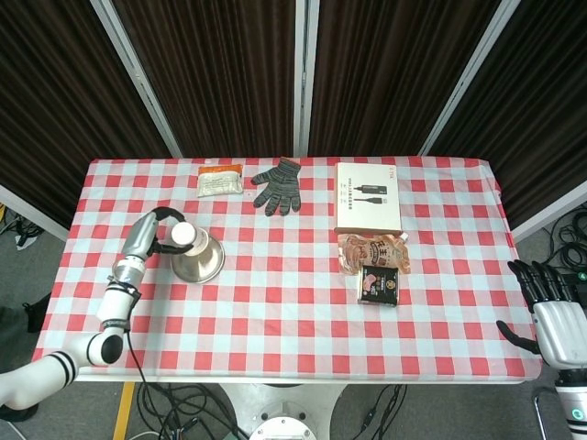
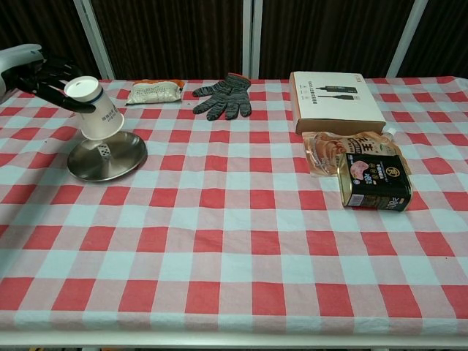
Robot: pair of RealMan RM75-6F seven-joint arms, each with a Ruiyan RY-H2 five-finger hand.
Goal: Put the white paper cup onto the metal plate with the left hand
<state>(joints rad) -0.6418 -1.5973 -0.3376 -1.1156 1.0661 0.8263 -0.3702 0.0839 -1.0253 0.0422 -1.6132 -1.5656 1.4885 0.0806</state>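
Note:
The white paper cup [image 2: 95, 110] is upside down and tilted, gripped by my left hand [image 2: 38, 73] whose dark fingers wrap its upper part. It hangs over the far left edge of the round metal plate [image 2: 110, 157], and I cannot tell whether its rim touches the plate. From the head view, the cup [image 1: 188, 240] overlaps the plate [image 1: 200, 264] with the left hand [image 1: 152, 233] beside it. My right hand [image 1: 548, 298] hangs past the table's right front corner, fingers apart and holding nothing.
At the back lie a small packet [image 2: 153, 91], a grey knit glove [image 2: 223, 95] and a flat white box [image 2: 335, 101]. A snack pouch [image 2: 351, 150] and a dark can [image 2: 373, 181] sit on the right of the checked tablecloth [image 2: 234, 241].

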